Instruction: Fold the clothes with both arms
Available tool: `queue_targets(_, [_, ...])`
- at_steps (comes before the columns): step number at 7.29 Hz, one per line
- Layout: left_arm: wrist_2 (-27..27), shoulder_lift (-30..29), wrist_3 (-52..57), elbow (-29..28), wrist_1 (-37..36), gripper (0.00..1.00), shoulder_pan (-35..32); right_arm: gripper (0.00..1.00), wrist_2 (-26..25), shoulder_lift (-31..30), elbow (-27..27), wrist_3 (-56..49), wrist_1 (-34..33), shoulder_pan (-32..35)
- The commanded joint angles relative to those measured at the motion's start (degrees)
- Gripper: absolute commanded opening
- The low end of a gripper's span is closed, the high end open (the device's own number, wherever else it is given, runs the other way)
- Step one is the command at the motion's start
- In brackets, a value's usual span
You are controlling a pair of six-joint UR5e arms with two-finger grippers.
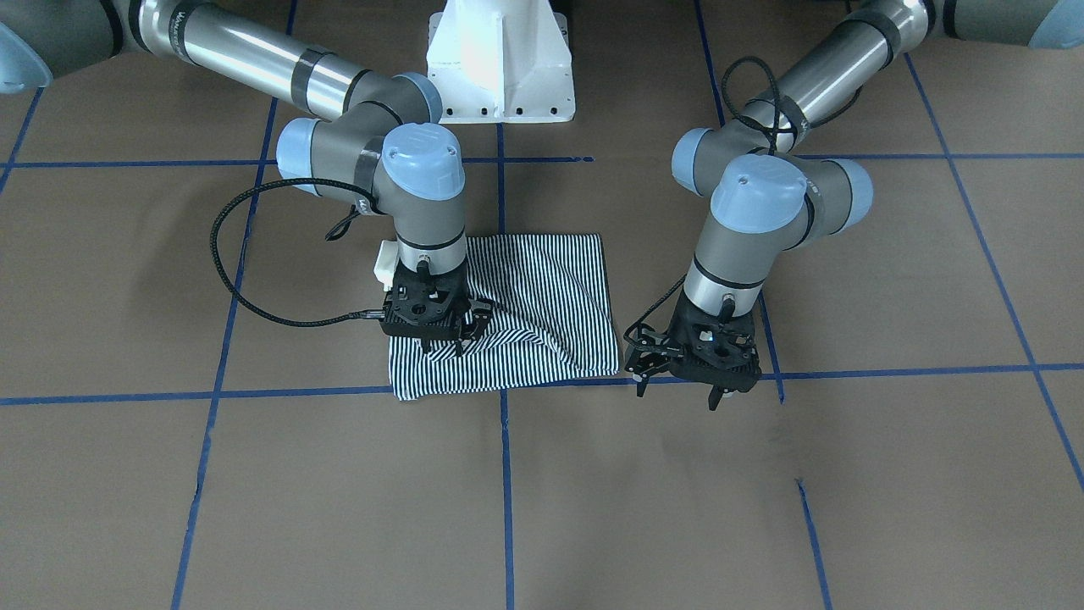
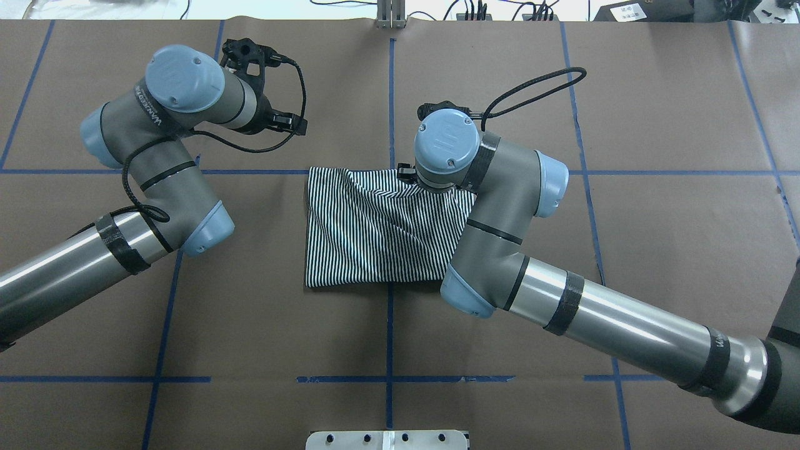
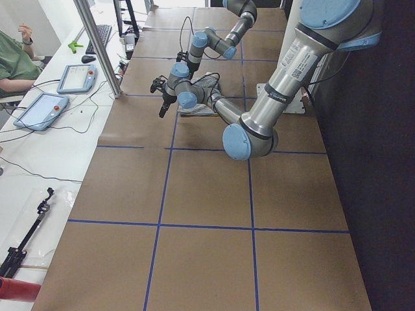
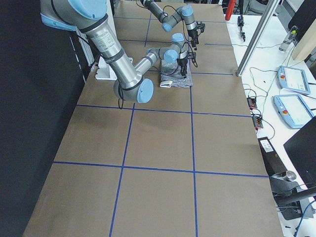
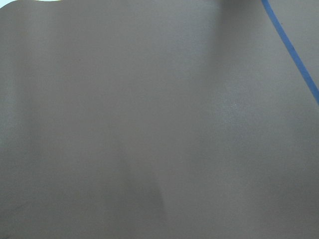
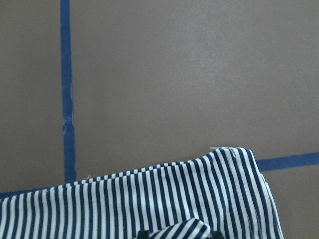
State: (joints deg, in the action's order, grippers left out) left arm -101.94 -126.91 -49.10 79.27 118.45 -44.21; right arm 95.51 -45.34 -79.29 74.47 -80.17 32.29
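Overhead exterior view puts the polo shirt (image 2: pixel 375 231) at the middle of the table (image 2: pixel 656 250), folded into a rough rectangle across a blue tape line (image 2: pixel 389 337). The right gripper (image 1: pixel 445 346) stands on the shirt's far edge. Its fingers are closing around a small raised fold of striped cloth, which also shows at the bottom of the right wrist view, and a crease runs across the fabric from there. The left gripper (image 1: pixel 677 391) hangs just beside the shirt's opposite side, off the cloth, with its fingers spread wide and nothing between them. The left wrist view shows only bare table.
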Motion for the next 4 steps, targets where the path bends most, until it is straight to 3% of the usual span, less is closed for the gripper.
queue_targets(1, [0.07,0.0,-0.03,0.01,0.03,1.0,0.0,0.5,-1.1,-0.1,0.62,-0.29,0.02,-0.38])
queue_targets(2, [0.07,0.0,-0.03,0.01,0.03,1.0,0.0,0.16,-1.29,-0.01,0.8,-0.11,0.02,-0.47])
queue_targets(3, [0.07,0.0,-0.21,0.01,0.03,1.0,0.0,0.0,-2.59,-0.01,0.8,0.5,-0.16,-0.47])
queue_targets(4, [0.07,0.08,-0.21,0.01,0.03,1.0,0.0,0.0,-2.87,0.25,0.98,0.5,-0.25,-0.47])
